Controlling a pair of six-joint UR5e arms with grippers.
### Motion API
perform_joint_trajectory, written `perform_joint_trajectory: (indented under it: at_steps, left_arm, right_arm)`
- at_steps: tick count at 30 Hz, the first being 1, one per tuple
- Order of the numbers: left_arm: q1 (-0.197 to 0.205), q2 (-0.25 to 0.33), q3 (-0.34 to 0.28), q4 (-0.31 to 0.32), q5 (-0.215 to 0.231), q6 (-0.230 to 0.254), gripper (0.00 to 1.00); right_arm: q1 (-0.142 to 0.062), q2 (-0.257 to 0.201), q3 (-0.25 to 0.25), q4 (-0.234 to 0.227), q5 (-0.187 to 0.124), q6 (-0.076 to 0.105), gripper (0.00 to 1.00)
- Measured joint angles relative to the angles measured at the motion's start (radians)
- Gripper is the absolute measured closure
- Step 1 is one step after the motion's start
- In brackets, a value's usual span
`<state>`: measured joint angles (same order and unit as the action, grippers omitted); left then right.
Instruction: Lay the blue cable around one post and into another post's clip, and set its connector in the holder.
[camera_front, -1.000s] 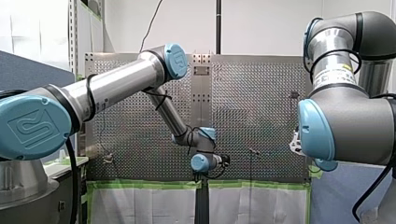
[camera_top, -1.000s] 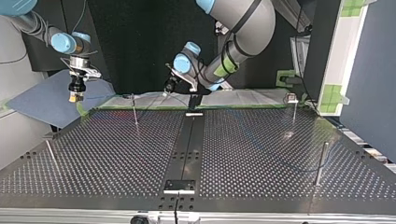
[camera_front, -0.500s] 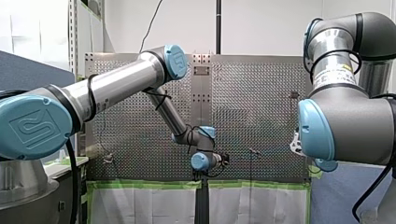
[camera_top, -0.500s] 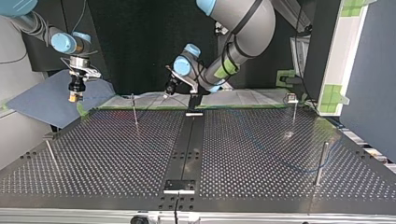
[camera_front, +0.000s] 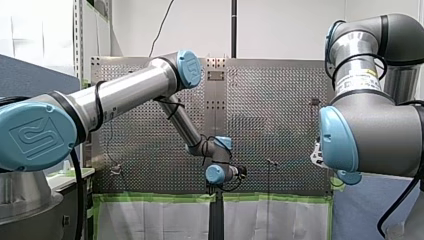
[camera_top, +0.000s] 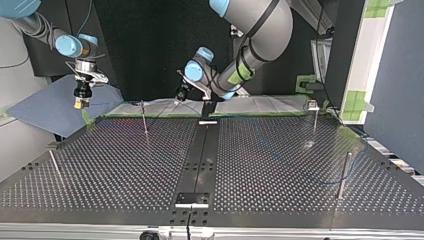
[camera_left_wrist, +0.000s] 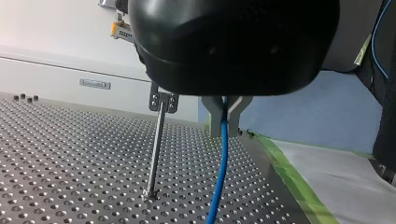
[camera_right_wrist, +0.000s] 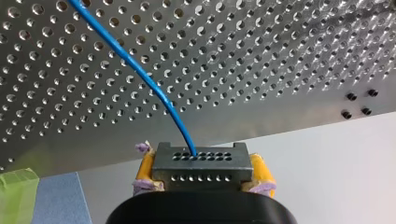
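**A:** Front view first. Is anything moving?

**B:** Barely. My left arm (camera_front: 125, 92) is reaching in from the view's left across the table (camera_front: 280, 110). Its elbow and wrist are sitting only slightly off from where they were a second ago. My right arm (camera_front: 370, 130) is filling the view's right, unchanged.

**A:** And the top view?

**B:** My left gripper (camera_top: 177, 99) is pointing down over the table's far edge, near the middle. It is sitting a touch further toward the view's left than before. My right gripper (camera_top: 79, 104) is hanging beyond the table's far left corner and pointing straight down, in the same spot as a second ago.

**A:** What is the left wrist view showing?

**B:** The grey fingers (camera_left_wrist: 212, 116) are pinching the blue cable (camera_left_wrist: 221, 158), which is dropping almost straight from them to the table. A thin post (camera_left_wrist: 157, 144) is standing upright just beside it, carrying a clip (camera_left_wrist: 164, 101) on top. The cable is running apart from both. Green tape (camera_left_wrist: 289, 172) is lining the table's edge.

**A:** And the right wrist view?

**B:** The yellow pads (camera_right_wrist: 145, 168) are clamping the connector (camera_right_wrist: 198, 165), a dark block with rows of small holes. The cable is leaving the block's middle and curving away ahead of the gripper, with the perforated table showing behind it.
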<state>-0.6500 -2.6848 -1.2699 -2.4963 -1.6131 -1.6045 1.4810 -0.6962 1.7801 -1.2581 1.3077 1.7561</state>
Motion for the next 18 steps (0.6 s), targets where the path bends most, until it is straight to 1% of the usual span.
perform_joint_trajectory:
  at_steps: [5,13,18]
  left_arm:
    - [0.002,0.0,0.0,0.001,0.0,0.0,1.0]
    - [0.004,0.0,0.004,0.001,0.0,0.0,1.0]
    - [0.004,0.0,0.004,0.001,0.001,0.0,1.0]
  right_arm:
    - [0.0,0.002,0.0,-0.002,0.007,0.002,0.64]
    - [0.0,0.01,-0.005,-0.003,0.008,0.004,0.64]
    - [0.001,0.032,-0.018,0.006,0.007,0.003,0.64]
